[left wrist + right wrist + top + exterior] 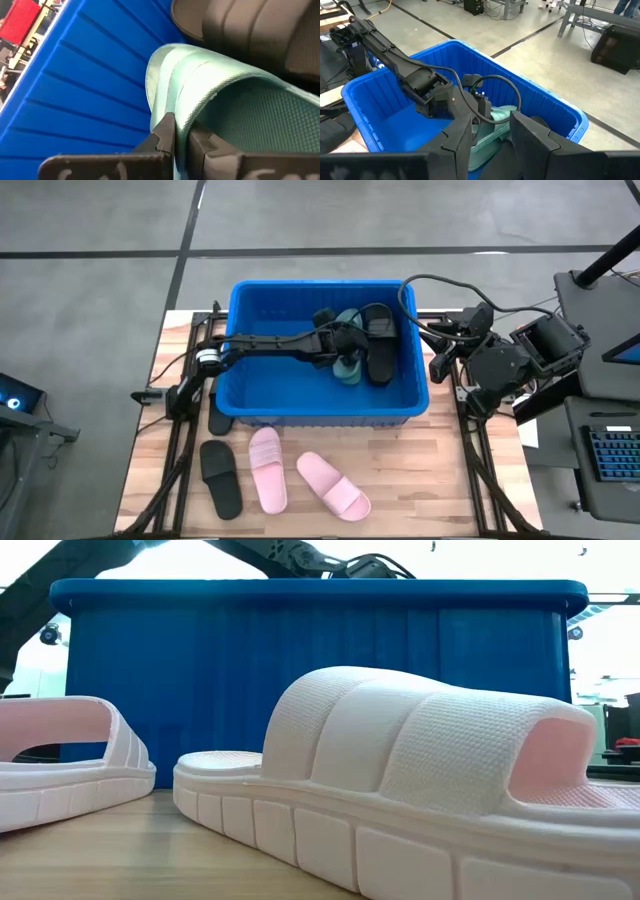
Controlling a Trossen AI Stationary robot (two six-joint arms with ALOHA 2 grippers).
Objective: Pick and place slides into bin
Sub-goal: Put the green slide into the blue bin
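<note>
On the near part of the wooden worktop [400,480], in front of the bin, lay 2 light pink slides and 1 black slide in a loose row. The black slide [221,477] was on the left. The first pink slide [267,469] lay just beside it, and the second pink slide [333,485] lay near it on the right, turned at an angle. In the low view this second pink slide [420,790] filled the foreground, with the first pink slide [60,765] at the left edge. Another dark slide [220,420] showed partly at the near left corner of the bin, under the left arm.

Behind them stood the blue bin [300,385] in the middle of the worktop. The left arm reached over its left wall, and the left tool [343,352] was inside the bin, closed on the strap of a pale green slide [210,95]. In the left wrist view the 2 fingers [165,132] pinched the edge of that strap. A black slide in the bin [378,345] lay just beside the green one, toward the right wall.

The right tool [440,366] waited at the right side of the bin, outside its wall, with its fingers [462,137] apart and nothing between them.
</note>
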